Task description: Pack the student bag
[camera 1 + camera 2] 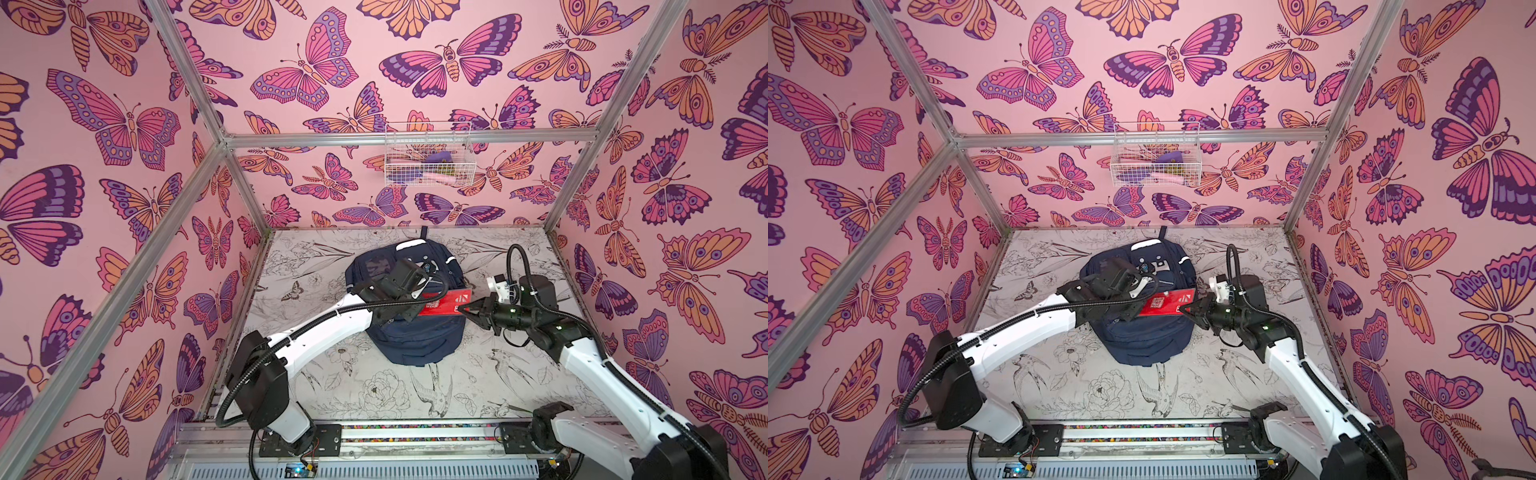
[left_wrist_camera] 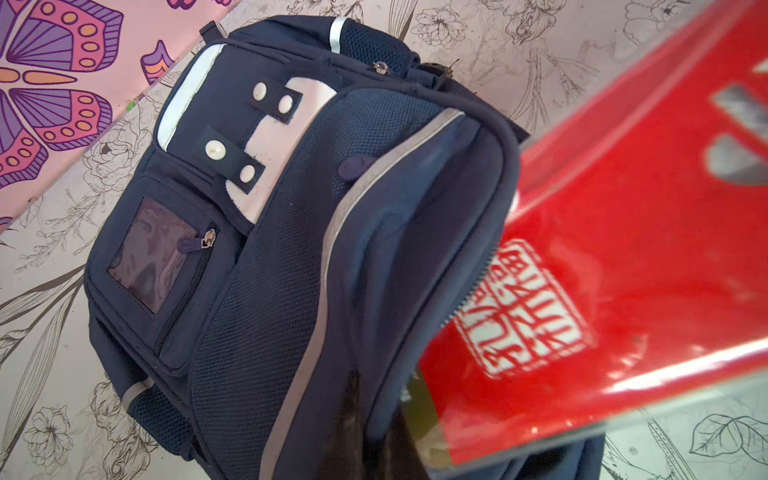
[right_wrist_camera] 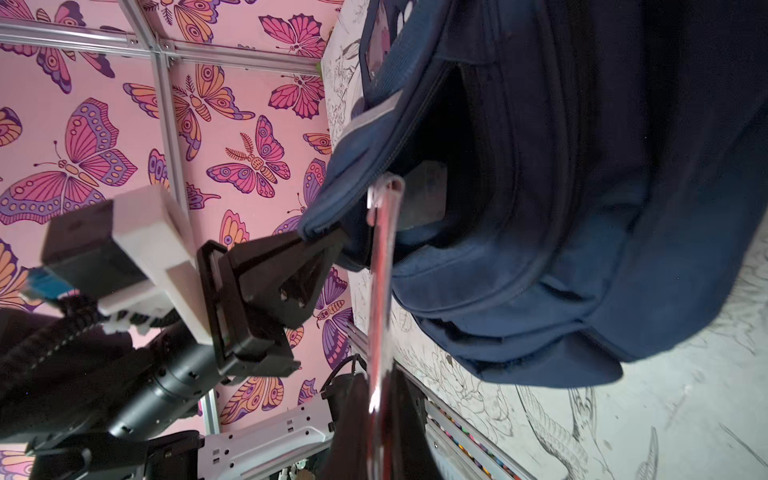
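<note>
1. Table (image 1: pixel 374 399): nothing loose shows on it apart from the bag, so I see no other items waiting there to be packed.
2. Student bag (image 1: pixel 419 340): lies flat in the middle of the table, front side up, top loop toward the back wall. One zip compartment on its right side gapes open; the smaller front pockets look zipped.
3. Wire basket (image 1: pixel 392 166): hangs on the back wall and holds a few small items, too blurred to name. Whether they belong to the packing I cannot tell.
4. Red folder (image 1: pixel 446 303): flat, in a clear sleeve, with a white stamp print. One end is tucked under the raised flap, while most of its length sticks out to the right. Judged partly in, not seated.
5. Right gripper (image 1: pixel 467 309): clamped on the folder's outer end, holding it nearly level.
6. Left gripper (image 3: pixel 324 245): pinched shut on the flap's edge, lifting it so that the mouth is open.
7. Remaining, by my reckoning: slide the folder fully in, let go of both, close the zip.
</note>
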Tool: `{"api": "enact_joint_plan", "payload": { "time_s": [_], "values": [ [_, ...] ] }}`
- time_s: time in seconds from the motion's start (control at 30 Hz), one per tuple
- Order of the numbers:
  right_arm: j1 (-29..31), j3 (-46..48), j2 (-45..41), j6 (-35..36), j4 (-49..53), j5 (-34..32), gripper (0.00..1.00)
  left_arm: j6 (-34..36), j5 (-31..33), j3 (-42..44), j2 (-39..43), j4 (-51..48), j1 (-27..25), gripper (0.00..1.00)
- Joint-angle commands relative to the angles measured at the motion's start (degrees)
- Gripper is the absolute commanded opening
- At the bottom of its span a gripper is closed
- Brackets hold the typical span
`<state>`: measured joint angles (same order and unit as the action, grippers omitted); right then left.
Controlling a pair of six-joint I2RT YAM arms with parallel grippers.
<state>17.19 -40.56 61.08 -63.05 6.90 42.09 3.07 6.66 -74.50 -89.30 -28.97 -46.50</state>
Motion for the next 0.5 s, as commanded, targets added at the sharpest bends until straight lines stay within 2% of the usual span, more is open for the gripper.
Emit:
{"api": "enact_joint_plan", "payload": {
  "time_s": [0.0,0.17,0.3,0.47],
  "values": [
    [1.41,-0.39,5.00,-3.76,-13.51,1.42,0.00,-1.73,-4.16,0.16,4.24,2.74,-0.17,0.00],
    [5.17,-4.31,13.68,-2.87,-17.48,2.21,0.00,-2.67,-6.00,1.23,5.09,2.96,0.33,0.00],
    [5.75,-6.97,18.50,-2.32,-18.46,2.30,0.00,-3.15,-7.94,3.03,5.68,3.64,0.62,0.00],
    [5.86,-13.36,23.57,2.57,-9.43,1.04,0.00,-4.54,-10.29,5.85,6.32,4.65,0.71,0.00]
  ]
}}
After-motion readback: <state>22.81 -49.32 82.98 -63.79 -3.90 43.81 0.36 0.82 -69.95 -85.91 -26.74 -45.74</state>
